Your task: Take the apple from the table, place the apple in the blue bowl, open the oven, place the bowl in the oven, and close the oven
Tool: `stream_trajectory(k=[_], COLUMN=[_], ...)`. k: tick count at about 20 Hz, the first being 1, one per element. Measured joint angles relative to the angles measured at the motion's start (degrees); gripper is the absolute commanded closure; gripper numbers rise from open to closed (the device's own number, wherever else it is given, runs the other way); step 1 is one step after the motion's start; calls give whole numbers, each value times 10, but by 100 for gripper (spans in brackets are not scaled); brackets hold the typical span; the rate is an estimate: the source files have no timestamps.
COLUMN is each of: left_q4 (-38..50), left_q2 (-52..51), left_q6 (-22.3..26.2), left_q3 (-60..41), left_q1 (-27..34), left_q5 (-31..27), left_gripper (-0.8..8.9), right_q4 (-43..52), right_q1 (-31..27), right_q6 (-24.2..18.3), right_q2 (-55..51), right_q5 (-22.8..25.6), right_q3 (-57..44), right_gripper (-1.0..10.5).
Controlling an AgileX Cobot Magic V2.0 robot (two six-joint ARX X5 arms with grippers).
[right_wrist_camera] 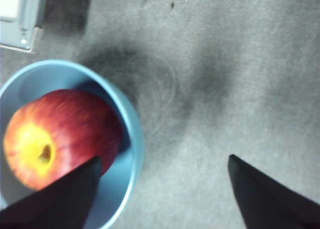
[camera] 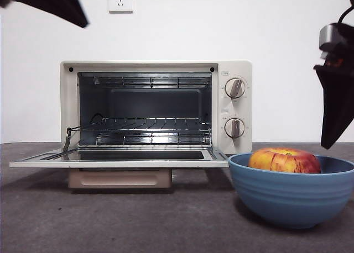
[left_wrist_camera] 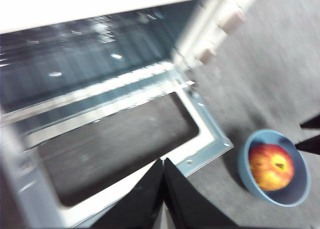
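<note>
Oven [camera: 155, 112]: on the bench [camera: 110, 220], door folded down flat, wire rack visible inside.
Bowl [camera: 292, 189]: blue, on the bench beside the oven's knob side.
Apple [camera: 284, 161]: inside the bowl.
Right gripper [right_wrist_camera: 162, 171]: above the bowl's outer rim, jaws spread wide, one over the bowl, one over bare bench, holding nothing.
Left gripper [left_wrist_camera: 163, 161]: above the open door, jaws pressed together, empty.

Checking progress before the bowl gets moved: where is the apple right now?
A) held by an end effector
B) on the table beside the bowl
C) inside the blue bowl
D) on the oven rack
C: the apple sits inside the blue bowl, which stands on the table beside the open oven.
</note>
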Motion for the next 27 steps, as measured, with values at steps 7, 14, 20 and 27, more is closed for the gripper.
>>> stream_trajectory(k=[7, 14, 20, 27], left_q4=[18, -2, -6, -7], left_q2=[-154, -198, -198, -197], left_q6=[-33, -41, -40, -33], left_q3=[-185, -196, -196, -196], left_q1=[40, 40, 40, 40], left_q5=[0, 0, -6, -30], left_gripper=[806, 806, 806, 806], right_q4=[41, 75, 77, 76], right_q1=[32, 43, 49, 135], right_q6=[0, 2, 7, 66], right_q2=[64, 91, 88, 52], right_q5=[0, 1, -12, -16], right_q3=[0, 0, 0, 119], right_gripper=[696, 944, 944, 944])
